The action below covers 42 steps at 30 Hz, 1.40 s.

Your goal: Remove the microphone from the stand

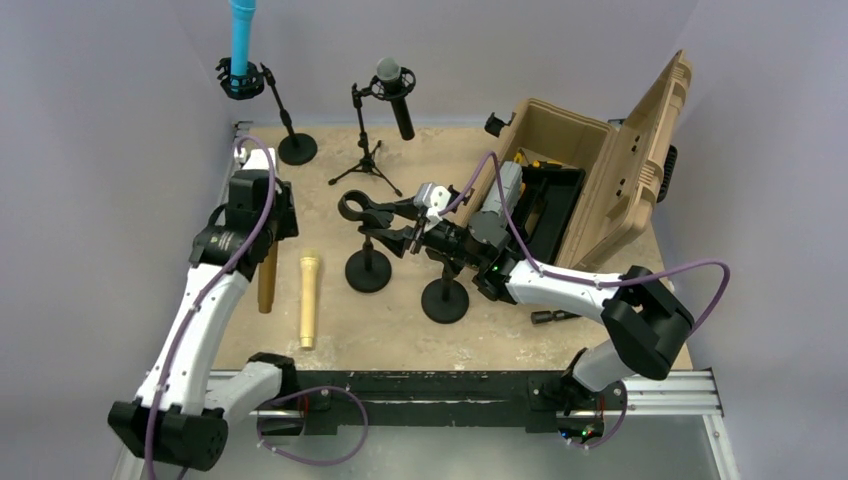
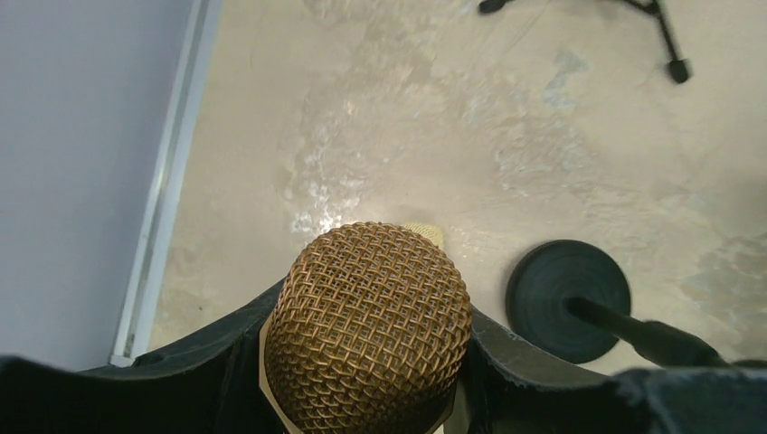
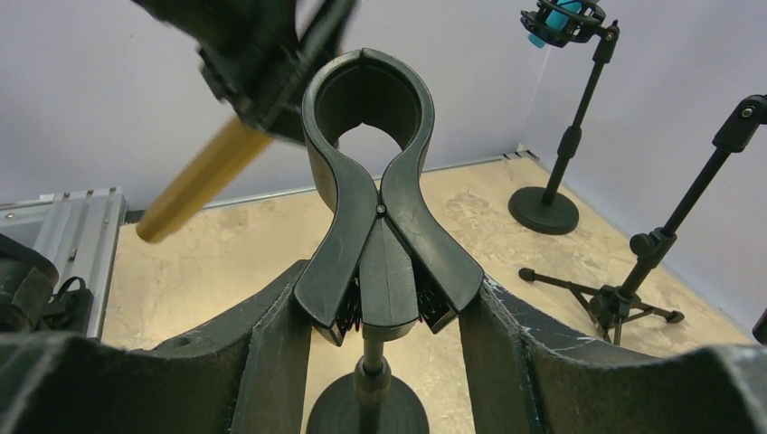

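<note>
Right gripper [image 3: 384,316]: pinching empty black plastic clip [image 3: 366,136], bracing its stand [image 3: 372,362].
Left gripper [image 2: 366,362]: clenching gold mesh-headed microphone [image 2: 369,307] clear at nine o'clock.

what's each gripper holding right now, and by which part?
Left gripper: the gold microphone, clamped at its mesh-head end. Right gripper: the stand clip, itself empty, squeezed at its lower lever ends.
</note>
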{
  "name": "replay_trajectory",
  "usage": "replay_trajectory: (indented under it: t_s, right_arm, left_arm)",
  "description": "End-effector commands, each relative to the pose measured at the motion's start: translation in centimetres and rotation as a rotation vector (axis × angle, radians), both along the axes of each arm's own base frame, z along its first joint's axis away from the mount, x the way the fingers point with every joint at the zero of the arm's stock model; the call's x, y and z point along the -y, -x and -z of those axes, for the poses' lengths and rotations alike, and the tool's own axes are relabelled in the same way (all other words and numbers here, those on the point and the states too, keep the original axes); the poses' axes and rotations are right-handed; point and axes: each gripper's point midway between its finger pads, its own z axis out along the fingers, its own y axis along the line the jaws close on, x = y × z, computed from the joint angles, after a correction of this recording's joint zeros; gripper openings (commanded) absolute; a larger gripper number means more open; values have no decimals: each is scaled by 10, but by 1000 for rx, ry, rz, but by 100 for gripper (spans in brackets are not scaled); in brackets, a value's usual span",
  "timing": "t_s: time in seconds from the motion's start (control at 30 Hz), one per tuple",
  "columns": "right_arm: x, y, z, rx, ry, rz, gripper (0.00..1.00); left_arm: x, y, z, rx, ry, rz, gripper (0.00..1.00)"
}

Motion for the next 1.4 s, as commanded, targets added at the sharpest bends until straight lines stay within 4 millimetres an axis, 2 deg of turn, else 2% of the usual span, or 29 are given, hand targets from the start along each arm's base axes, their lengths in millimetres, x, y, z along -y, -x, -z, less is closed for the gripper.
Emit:
replay_trajectory:
  t_s: [0.0,0.13,0.3,0.53,0.8,1.0,1.13,1.37]
  right_arm:
    - [10,-2,-36,97,-61,31,0]
    - [11,1,-50,119,-81,21,0]
    - [11,3,-52,127,-84,13,0]
    - [11,5,-49,127,-86,5,0]
    - [11,5,-50,135,-85,4,0]
    - [11,6,-48,130,-82,0,0]
    - [11,6,-48,133,-80,-1,0]
    - [13,9,-50,138,-85,-5,0]
  left_arm:
    - [-8,-27,50,-68,89,-78,0]
    - [-20,-41,93,-172,81,-62,0]
    - [-27,-38,148,-325,169,-60,0]
    - [-20,-37,186,-501,227,-49,0]
    - [-25,-39,203,-565,232,-85,3]
    - [-24,-41,200,-551,237,-77,8]
    - [-23,-39,203,-563,244,-80,16]
    - [-22,-40,209,-582,258,-98,40]
